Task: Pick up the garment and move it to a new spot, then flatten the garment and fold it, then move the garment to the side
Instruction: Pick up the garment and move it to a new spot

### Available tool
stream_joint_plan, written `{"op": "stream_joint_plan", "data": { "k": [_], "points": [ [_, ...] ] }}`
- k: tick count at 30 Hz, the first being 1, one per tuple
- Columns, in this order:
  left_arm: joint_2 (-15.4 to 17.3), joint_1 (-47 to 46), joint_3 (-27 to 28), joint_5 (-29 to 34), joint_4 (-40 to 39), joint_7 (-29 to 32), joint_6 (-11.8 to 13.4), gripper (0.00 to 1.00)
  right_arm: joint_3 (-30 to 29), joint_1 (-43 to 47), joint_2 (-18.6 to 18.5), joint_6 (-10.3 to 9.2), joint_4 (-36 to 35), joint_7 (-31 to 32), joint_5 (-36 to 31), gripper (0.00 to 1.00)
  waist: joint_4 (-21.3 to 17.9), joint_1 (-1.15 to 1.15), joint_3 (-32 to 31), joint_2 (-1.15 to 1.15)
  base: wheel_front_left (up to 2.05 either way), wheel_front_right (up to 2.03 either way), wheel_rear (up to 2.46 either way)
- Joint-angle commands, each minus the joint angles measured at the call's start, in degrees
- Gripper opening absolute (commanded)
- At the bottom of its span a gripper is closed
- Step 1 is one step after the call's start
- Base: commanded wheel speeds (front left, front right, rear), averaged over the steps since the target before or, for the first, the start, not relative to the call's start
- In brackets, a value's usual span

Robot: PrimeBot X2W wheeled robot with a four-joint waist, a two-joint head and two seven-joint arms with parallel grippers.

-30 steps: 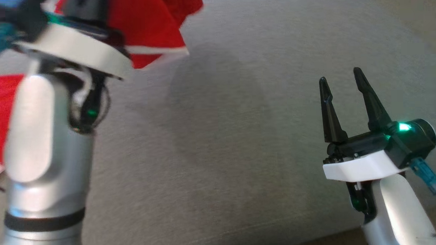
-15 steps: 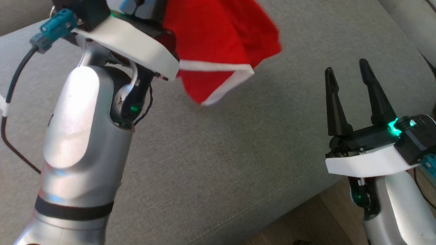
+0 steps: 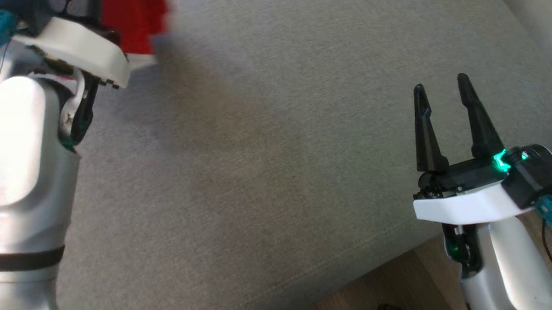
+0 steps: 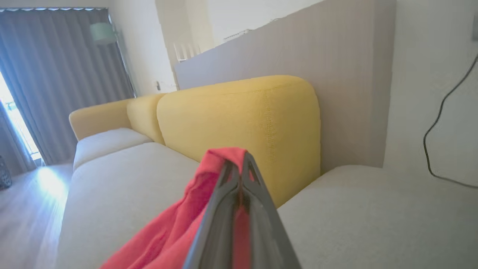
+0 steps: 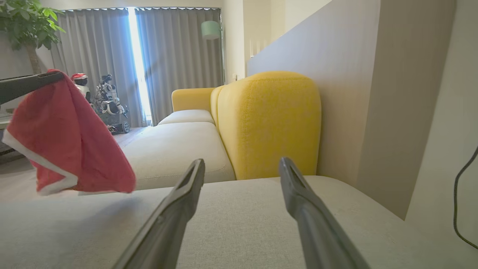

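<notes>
Right wrist view: my left pincer is pressed together on the red garment, hanging it above the grey sofa seat at far left; my right pincer stands spread, near centre.

Garment red, white trim. Seat cushion grey. Backrest yellow. Curtains grey. Right tool black.

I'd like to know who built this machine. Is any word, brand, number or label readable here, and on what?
There are none: I can read no lettering on the right gripper, the left gripper, the red garment or the grey sofa seat.
</notes>
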Motion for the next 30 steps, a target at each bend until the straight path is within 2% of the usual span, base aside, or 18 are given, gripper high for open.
{"op": "stream_joint_plan", "data": {
  "k": [1, 4, 7, 15, 20, 21, 22, 30],
  "points": [
    [2.35, -3.63, -0.03, 1.53, -1.87, -0.22, -0.71, 0.00, 1.43, -0.54, -0.19, 0.43, -1.93, -0.36, -0.54, 1.00, 0.64, 0.00, 0.11, 0.00, 0.00, 0.00, 0.00],
    [2.47, -2.53, -5.30, 2.54, -0.22, 2.63, -2.53, 0.00, 1.73, -0.80, -0.19, 0.43, -1.78, -0.36, -0.60, 1.00, 0.88, 0.00, 0.37, 0.00, 0.00, 0.00, 0.00],
    [0.72, -0.93, -10.24, 1.87, 1.93, 4.34, -3.34, 0.00, 2.16, -1.32, -0.19, 0.43, -1.91, -0.36, -0.27, 1.00, 0.36, 0.00, 1.16, 0.00, 0.00, 0.00, 0.00],
    [-9.38, 1.77, -20.31, 0.36, 13.10, 2.24, -3.74, 0.00, 2.91, -1.91, -0.19, 0.43, -2.44, -0.36, 1.02, 1.00, -2.62, 0.00, 3.37, 0.00, 0.00, 0.00, 0.00],
    [-12.54, 0.86, -23.14, -0.12, 19.50, -1.69, -3.31, 0.00, 3.36, -2.21, -0.19, 0.43, -2.83, -0.36, 1.93, 1.00, -4.52, 0.00, 4.37, 0.00, 0.00, 0.00, 0.00],
    [-12.82, 0.63, -23.76, -0.30, 20.47, -2.28, -3.23, 0.26, 3.33, -2.15, -0.19, 0.43, -2.83, -0.36, 2.00, 1.00, -4.64, 0.00, 4.42, 0.00, 0.00, 0.00, 0.00],
    [-13.01, 0.39, -24.30, -0.49, 21.35, -2.83, -3.00, 1.00, 3.28, -2.08, -0.19, 0.43, -2.80, -0.36, 2.03, 1.00, -4.70, 0.00, 4.41, 0.00, 0.00, 0.00, 0.00],
    [-13.37, -1.11, -27.53, -4.79, 23.91, -6.66, -1.44, 1.00, 1.66, -1.44, -0.19, 0.43, -2.28, -0.36, 1.00, 1.00, -1.71, 0.00, 2.49, 0.00, 0.00, 0.00, 0.00]
  ]
}}
